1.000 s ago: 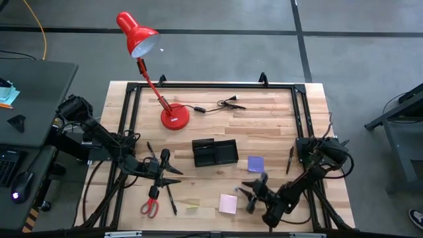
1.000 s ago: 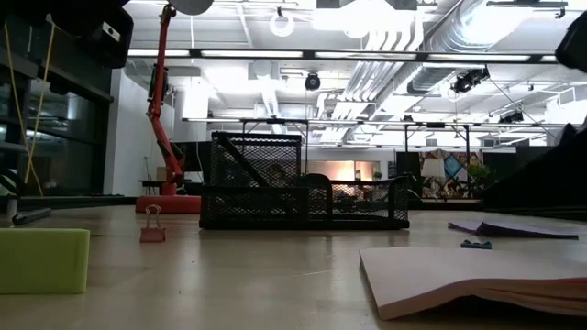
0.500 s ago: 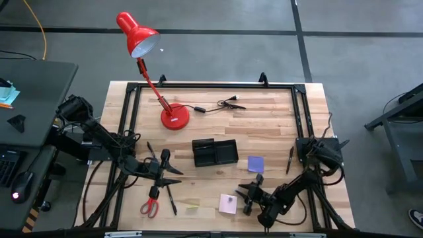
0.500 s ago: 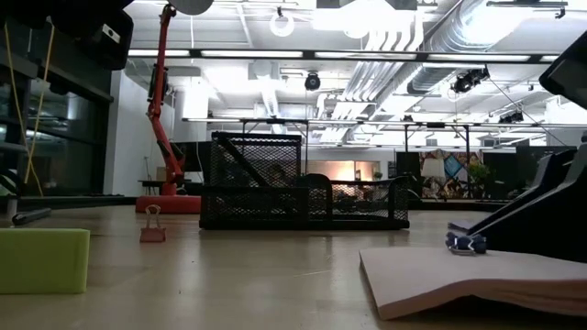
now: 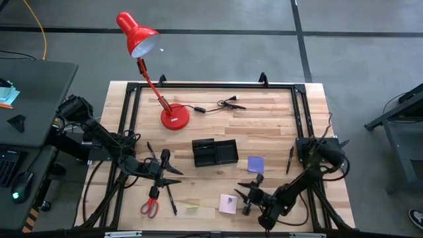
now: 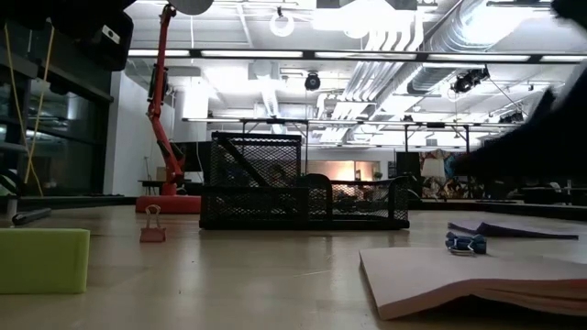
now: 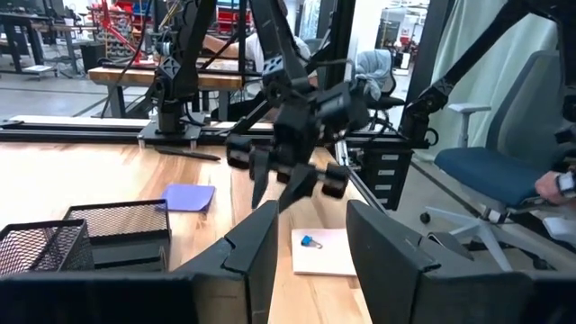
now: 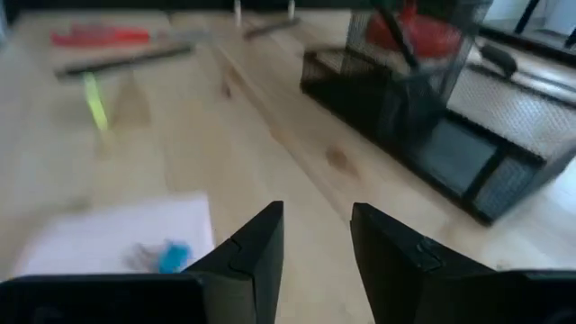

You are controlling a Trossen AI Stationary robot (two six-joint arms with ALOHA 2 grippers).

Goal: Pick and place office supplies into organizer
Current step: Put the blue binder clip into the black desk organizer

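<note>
The black wire-mesh rectangular organizer (image 5: 215,152) sits near the middle of the pale wooden counter (image 5: 271,125), and everything else is placed from it. Just beside its right end lies the small purple square sticky-note pad (image 5: 256,164). Toward the front edge of the counter, well apart from the organizer, lies the pale pink square sticky-note pad (image 5: 228,203), with a small blue binder clip (image 7: 310,241) resting on top of it. The right gripper (image 5: 246,196) hangs just beside that pink pad, on the side away from the scissors; its fingers (image 8: 247,247) are parted with nothing between them. The left gripper (image 5: 170,176) waits to the front left of the organizer, its fingers (image 7: 256,247) likewise spread and empty. Near it lie thin black pens (image 5: 171,199) and, closer to the front edge, the red-handled scissors (image 5: 151,203). A small yellow-green block (image 6: 41,258) sits between the scissors and the pink pad. Another black pen (image 5: 289,160) lies farther right of the purple pad. Behind the organizer stands the red desk lamp (image 5: 173,116), its black cable with plug (image 5: 221,104) trailing beside the base.
</note>
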